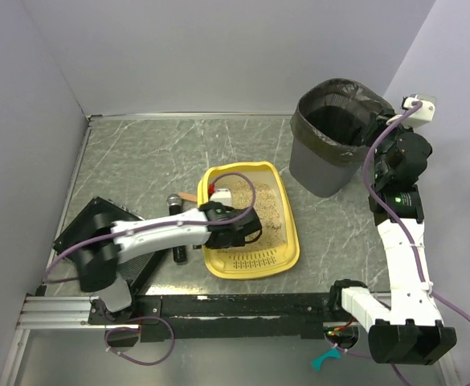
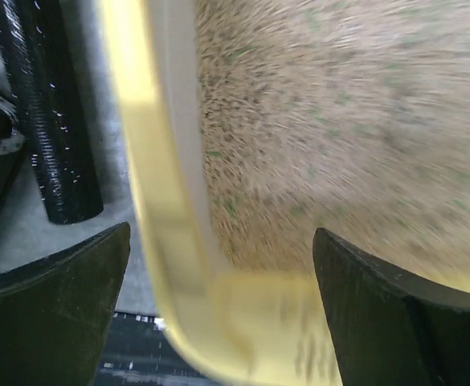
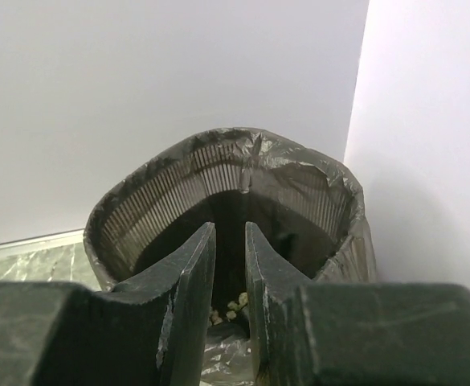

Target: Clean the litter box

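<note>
Hovering low over the litter box point(image 1: 292, 238), the left gripper point(image 2: 221, 318) has its jaws spread as wide as they go and grips nothing. The box's yellow rim runs up between the two fingers point(image 2: 54, 314) without touching either, though the wrist view is smeared with blur. The box sits mid-table point(image 1: 138, 153), a little nearer than centre, with its slotted grille point(image 1: 255, 261) at the near end and beige litter point(image 1: 273, 211) filling the far part. Just left of it, on the table, lies a black cylinder point(image 2: 46, 121). Over on the far right stands the grey bin point(image 1: 319, 173) with its dark liner, only a small gap from the box. The right gripper point(image 3: 230, 293) is up at the bin's right rim, pointing roughly level across its mouth. Its jaws are drawn almost together, with only a slim slit between them and nothing in that slit. A few pale pellets point(image 3: 233, 307) lie on the liner at the bottom.
</note>
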`<action>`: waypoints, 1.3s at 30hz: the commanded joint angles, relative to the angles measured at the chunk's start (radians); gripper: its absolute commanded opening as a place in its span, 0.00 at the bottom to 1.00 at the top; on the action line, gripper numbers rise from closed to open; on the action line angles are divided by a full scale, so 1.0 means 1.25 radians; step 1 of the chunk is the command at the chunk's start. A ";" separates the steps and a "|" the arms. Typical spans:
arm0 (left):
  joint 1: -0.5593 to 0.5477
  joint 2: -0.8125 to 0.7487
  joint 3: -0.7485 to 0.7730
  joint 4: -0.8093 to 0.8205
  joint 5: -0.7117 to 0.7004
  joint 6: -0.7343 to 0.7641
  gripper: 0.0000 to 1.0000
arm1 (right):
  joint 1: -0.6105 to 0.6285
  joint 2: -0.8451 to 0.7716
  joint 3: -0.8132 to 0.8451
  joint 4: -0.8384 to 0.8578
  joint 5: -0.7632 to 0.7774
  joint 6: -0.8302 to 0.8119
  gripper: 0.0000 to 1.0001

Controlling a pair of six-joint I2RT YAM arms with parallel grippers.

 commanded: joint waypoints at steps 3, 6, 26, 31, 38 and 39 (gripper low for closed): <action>-0.001 -0.242 0.054 0.010 -0.081 0.105 0.99 | -0.003 -0.023 0.035 0.019 0.030 0.017 0.17; 0.039 -0.292 0.038 0.115 -0.079 0.199 0.97 | -0.002 -0.024 0.043 0.009 0.033 0.023 0.16; 0.476 -0.570 -0.259 0.437 0.216 0.318 0.97 | 0.317 -0.106 -0.030 -0.397 -0.457 0.110 0.55; 0.569 -0.629 -0.335 0.412 0.218 0.280 0.97 | 0.344 -0.184 -0.222 -0.322 -0.379 0.198 1.00; 0.571 -0.702 -0.377 0.339 0.162 0.237 0.97 | 0.344 -0.316 -0.389 -0.293 -0.137 0.269 1.00; 0.571 -0.712 -0.378 0.334 0.153 0.234 0.97 | 0.344 -0.327 -0.394 -0.301 -0.104 0.272 1.00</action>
